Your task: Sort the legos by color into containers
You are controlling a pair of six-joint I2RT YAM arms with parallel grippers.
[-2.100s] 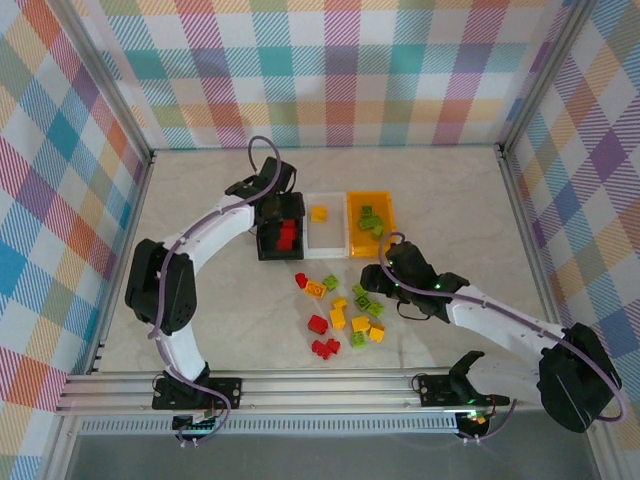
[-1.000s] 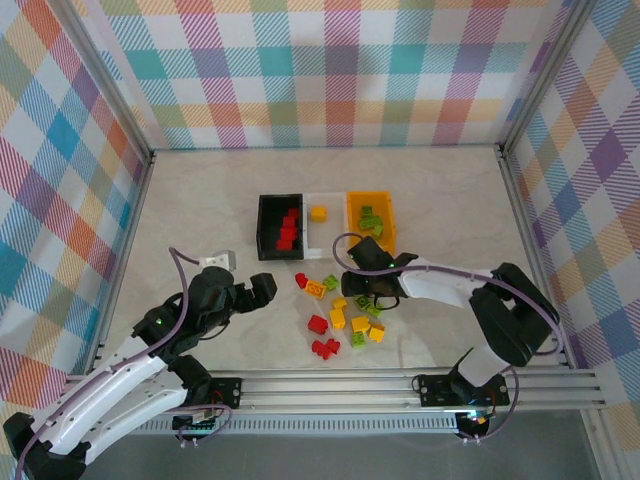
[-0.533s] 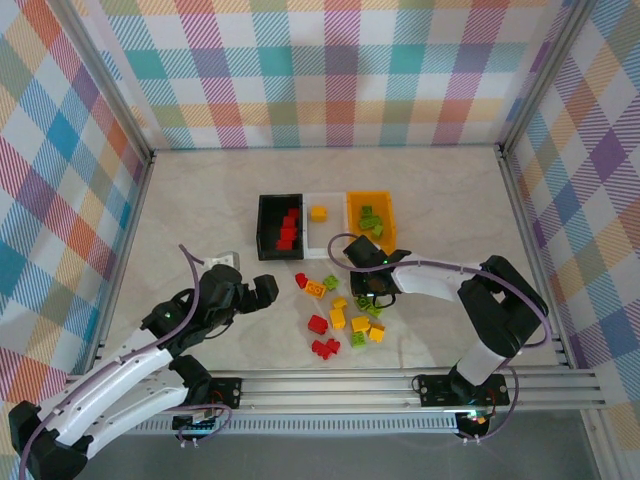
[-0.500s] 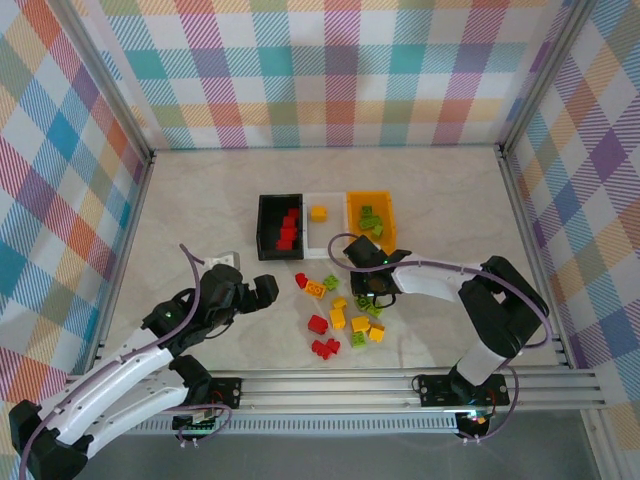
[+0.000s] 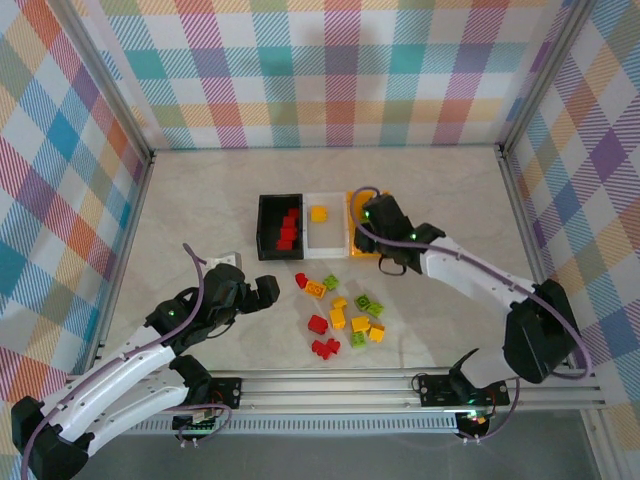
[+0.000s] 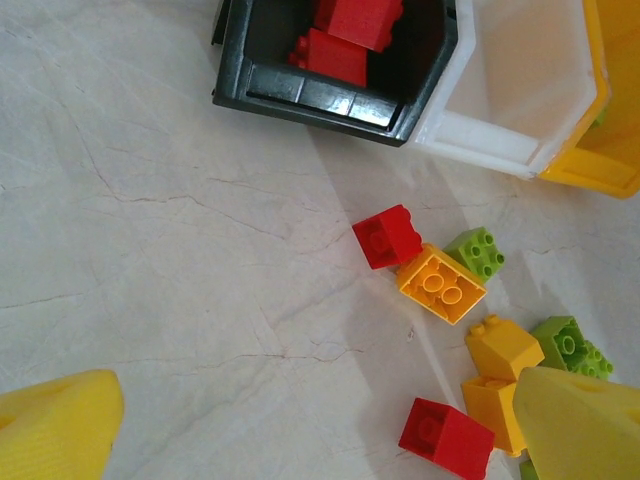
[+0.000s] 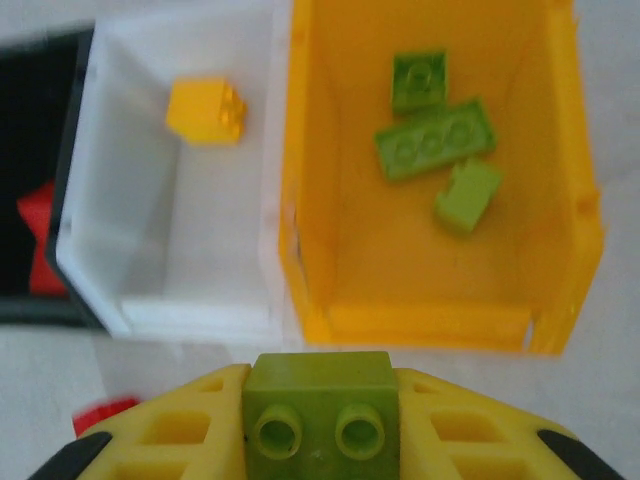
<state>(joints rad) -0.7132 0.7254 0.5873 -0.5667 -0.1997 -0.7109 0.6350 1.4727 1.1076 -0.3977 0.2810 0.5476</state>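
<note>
The right jaws are closed on a lime brick [image 7: 320, 410], pinched stud-side up between yellow fingers [image 7: 180, 440]. In the top view they hang above the orange bin [image 5: 387, 199], which stands at the right end of a row of three bins set side by side. Three more lime bricks [image 7: 434, 138] lie inside that bin. The white bin [image 7: 165, 300] in the middle holds a single yellow brick [image 7: 205, 110], and the black bin [image 6: 300, 95] on the left holds red bricks [image 6: 345, 40]. The left jaws are spread wide with nothing between them, over the bare bench [image 6: 150, 250], nearer the arm bases than the black bin and left of the loose pile. In that pile a red brick [image 6: 387, 236] touches an orange brick [image 6: 441, 285], with a green brick [image 6: 474, 252] against the orange brick's far side. More yellow, lime and red pieces [image 5: 324, 323] are scattered on the side toward the arm bases.
</note>
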